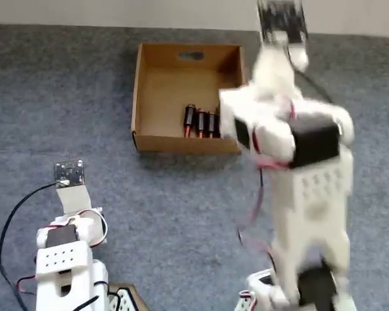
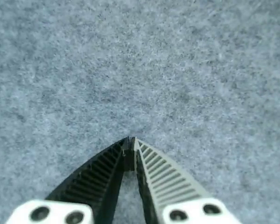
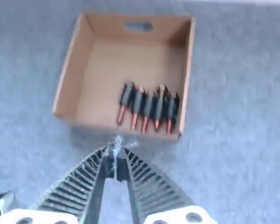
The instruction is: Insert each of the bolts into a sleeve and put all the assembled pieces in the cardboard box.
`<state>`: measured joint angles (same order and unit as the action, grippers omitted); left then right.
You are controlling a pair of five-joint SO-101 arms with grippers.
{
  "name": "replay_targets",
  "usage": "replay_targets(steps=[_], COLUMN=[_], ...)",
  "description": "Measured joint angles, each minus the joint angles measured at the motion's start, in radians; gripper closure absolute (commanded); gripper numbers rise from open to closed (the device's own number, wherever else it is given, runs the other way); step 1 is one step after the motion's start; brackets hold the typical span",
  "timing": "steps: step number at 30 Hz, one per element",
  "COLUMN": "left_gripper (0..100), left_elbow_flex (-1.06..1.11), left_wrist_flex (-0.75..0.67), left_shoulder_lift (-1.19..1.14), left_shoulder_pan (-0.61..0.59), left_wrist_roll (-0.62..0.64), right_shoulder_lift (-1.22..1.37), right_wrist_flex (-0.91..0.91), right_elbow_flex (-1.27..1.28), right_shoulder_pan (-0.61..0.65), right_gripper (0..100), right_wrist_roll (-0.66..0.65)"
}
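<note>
Cardboard box (image 3: 67, 74) sits on the grey felt tabletop (image 2: 130, 56), and the assembled pieces (image 3: 147, 107) lie in a row inside it, close to its near wall and toward one corner. My right fingers (image 3: 114, 156) are pressed together and empty, above the tabletop just in front of that wall. My left fingers (image 2: 129, 148) are likewise closed on nothing over the felt. I judge the packing finished, so the right arm should draw back high, clear of the rim, without nudging the box.
</note>
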<state>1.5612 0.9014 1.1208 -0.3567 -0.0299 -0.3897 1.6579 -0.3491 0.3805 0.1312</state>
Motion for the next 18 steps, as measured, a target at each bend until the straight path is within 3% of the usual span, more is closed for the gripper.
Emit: replay_targets(steps=[9,15,18], left_gripper=[99,99,99], left_elbow_flex=[0.12,0.121,0.121], left_wrist_flex=[0.017,0.321,0.356], left_shoulder_lift=[0.29,0.657,0.663], left_shoulder_pan=[0.0,0.0,0.0], left_wrist_roll=[0.0,0.0,0.0], right_shoulder_lift=[-0.605,-0.732,-0.772], right_wrist_flex=[-0.333,-0.431,-0.476], right_elbow_flex=[0.934,1.232,1.349], right_shoulder_pan=[0.0,0.0,0.0], right_gripper=[99.3,99.3,99.3], right_wrist_roll=[-0.11,-0.121,-0.121])
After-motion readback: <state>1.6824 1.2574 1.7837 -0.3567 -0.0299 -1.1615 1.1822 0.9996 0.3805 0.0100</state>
